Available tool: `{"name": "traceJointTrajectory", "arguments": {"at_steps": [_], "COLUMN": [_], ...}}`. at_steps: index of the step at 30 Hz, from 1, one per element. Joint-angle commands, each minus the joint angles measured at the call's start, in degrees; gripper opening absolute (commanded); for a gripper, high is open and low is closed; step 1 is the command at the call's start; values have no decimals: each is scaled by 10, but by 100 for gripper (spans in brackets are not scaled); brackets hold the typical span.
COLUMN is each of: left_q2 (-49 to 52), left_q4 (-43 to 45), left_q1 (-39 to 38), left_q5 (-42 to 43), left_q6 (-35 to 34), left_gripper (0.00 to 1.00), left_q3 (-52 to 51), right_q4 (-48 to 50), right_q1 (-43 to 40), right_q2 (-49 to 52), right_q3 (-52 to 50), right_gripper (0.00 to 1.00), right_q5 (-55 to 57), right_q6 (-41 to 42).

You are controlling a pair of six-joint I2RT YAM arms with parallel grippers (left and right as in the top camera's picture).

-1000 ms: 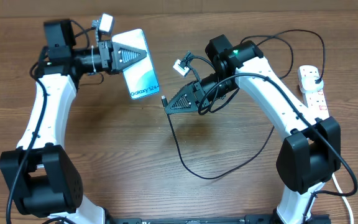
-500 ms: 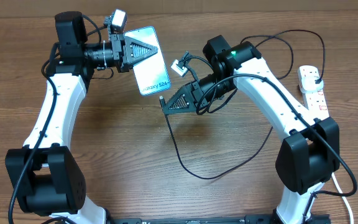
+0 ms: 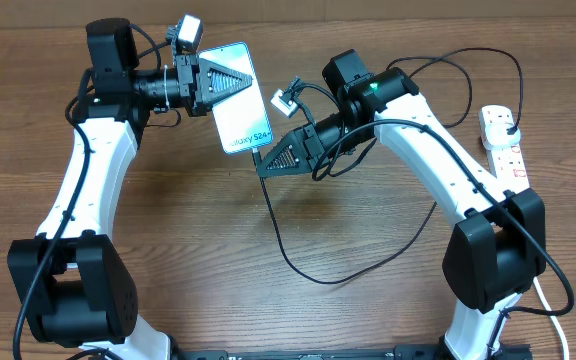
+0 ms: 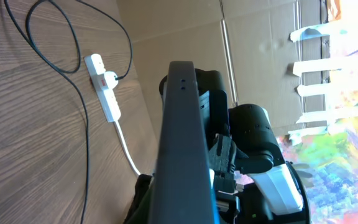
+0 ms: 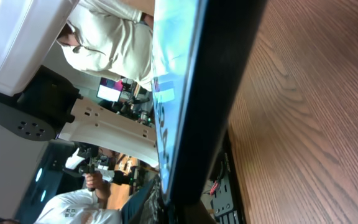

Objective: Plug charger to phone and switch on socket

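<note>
Over the wooden counter (image 3: 368, 300), left gripper (image 3: 225, 85) grasps phone (image 3: 243, 125), right gripper (image 3: 266, 167) grasps charger (image 3: 280, 235); plugging next needs exact alignment.

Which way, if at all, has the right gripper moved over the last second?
Yes. In the overhead view the right gripper has edged slightly closer to the socket, toward the bottom edge of the phone.

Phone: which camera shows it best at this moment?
Overhead: the phone faces the camera, lit screen and Galaxy S24 lettering readable, held by the left gripper. Left wrist shows only its dark edge; right wrist, its edge plus a sliver of screen.
</note>
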Motion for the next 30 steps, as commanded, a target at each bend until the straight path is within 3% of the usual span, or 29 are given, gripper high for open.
{"name": "traceJointTrajectory", "arguments": {"at_steps": [1, 13, 17, 30], "left_q2": [-24, -24, -24, -24], "left_q4": [2, 2, 2, -2], "left_q1": [-6, -6, -6, -21], "left_q5": [35, 30, -10, -8], "left_q6": [21, 66, 54, 37], "left_gripper": [4, 4, 4, 4], "left_q3": [9, 8, 8, 8], "right_q4": [3, 2, -5, -6], "right_q1": [-1, -1, -1, 3], "right_q2": [1, 1, 1, 1], "right_q3": [-2, -2, -2, -2], "right_gripper": [4, 4, 4, 4], "right_q5": [1, 16, 16, 22], "right_q6": [18, 29, 29, 29]}}
